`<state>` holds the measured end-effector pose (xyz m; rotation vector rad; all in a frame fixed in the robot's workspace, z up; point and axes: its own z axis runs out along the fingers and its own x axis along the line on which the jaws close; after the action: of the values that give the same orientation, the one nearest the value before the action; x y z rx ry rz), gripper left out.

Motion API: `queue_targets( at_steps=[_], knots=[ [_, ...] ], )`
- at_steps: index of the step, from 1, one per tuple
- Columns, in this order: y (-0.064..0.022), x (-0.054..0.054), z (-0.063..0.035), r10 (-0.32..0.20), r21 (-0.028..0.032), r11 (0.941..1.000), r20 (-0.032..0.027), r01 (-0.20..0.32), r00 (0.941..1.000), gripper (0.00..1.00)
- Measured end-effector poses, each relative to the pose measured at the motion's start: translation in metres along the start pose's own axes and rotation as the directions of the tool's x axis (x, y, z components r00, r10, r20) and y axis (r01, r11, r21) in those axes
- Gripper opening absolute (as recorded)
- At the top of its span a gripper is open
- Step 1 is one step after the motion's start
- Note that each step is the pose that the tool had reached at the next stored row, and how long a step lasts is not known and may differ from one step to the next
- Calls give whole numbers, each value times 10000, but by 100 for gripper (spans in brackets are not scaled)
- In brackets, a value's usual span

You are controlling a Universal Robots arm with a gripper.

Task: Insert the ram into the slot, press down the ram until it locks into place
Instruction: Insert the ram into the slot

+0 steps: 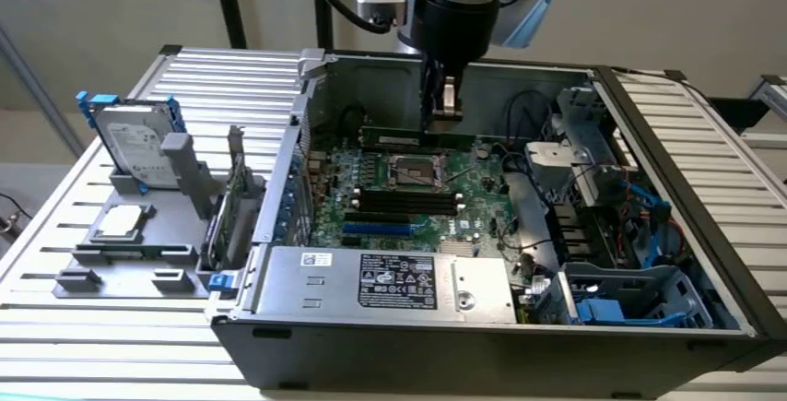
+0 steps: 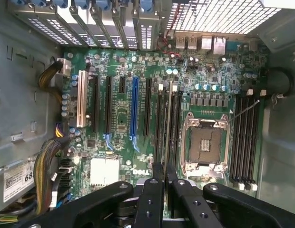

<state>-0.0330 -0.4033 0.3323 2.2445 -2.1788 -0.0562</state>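
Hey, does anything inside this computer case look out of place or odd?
One thing: a thin metal rod slants across the black memory slots beside the bare CPU socket, where all else runs straight. Nothing looks spilled or broken. The ram hangs level in the jaws of the gripper.

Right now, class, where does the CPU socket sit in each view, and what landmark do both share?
Exterior view: CPU socket, centre of the motherboard.
Wrist view: CPU socket between two banks of black slots.
Shared landmark: the blue slot.
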Motion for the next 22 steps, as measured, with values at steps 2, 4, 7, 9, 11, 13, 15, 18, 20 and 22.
queue_targets(
  at_steps=[2, 4, 7, 9, 11, 13, 15, 18, 20, 22],
  knots=[
    [-1, 0, 36, -5, 0, 10000, 1, 5, 10000, 13],
    [-3, 1, 72, -11, 0, 10000, 0, 11, 10000, 13],
    [-4, 2, 126, -18, 0, 10000, 1, 18, 10000, 13],
    [-6, 2, 163, -20, 0, 10000, 1, 20, 10000, 13],
    [-6, 3, 199, -21, 0, 10000, -1, 21, 10000, 13],
    [-8, 4, 235, -23, 0, 10000, 0, 23, 10000, 13],
    [-12, 4, 272, -25, 0, 10000, 0, 25, 10000, 13],
    [-18, 6, 326, -26, 0, 10000, 0, 26, 10000, 13],
    [-22, 7, 363, -27, 0, 10000, 1, 27, 10000, 13],
    [-26, 8, 399, -28, 0, 10000, -1, 28, 10000, 13]
  ],
)
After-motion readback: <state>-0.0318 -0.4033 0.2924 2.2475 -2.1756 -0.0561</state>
